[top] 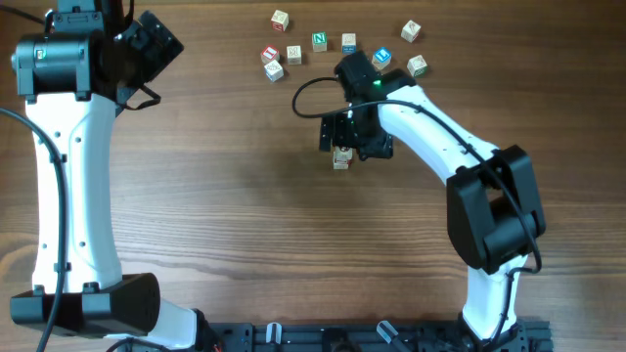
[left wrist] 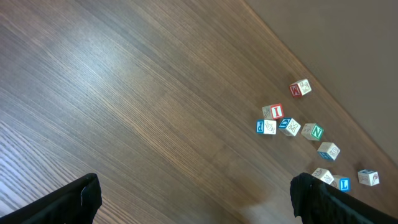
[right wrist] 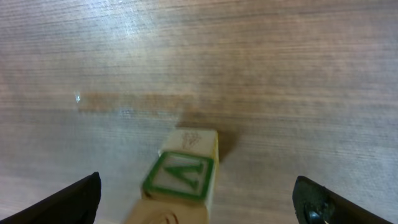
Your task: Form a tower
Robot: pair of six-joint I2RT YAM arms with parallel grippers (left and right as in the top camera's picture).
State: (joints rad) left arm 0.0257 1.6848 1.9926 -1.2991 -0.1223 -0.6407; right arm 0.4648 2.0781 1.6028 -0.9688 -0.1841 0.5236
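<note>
The wooden table (top: 215, 196) held the tower (right wrist: 180, 175) near its centre, a short pale stack with a green V below its top cube. The right gripper (right wrist: 196, 202) hung over it wide open and empty, like the left gripper (left wrist: 196, 202). Loose cubes (top: 319, 41) lay at the tower's twelve o'clock.

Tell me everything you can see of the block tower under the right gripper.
The tower is a small stack of pale wooden letter cubes standing on the wooden table, mid-table. A cube below the top one shows a green-framed letter V; how many lie beneath is unclear. The open right gripper straddles it, fingers clear on both sides.
</note>
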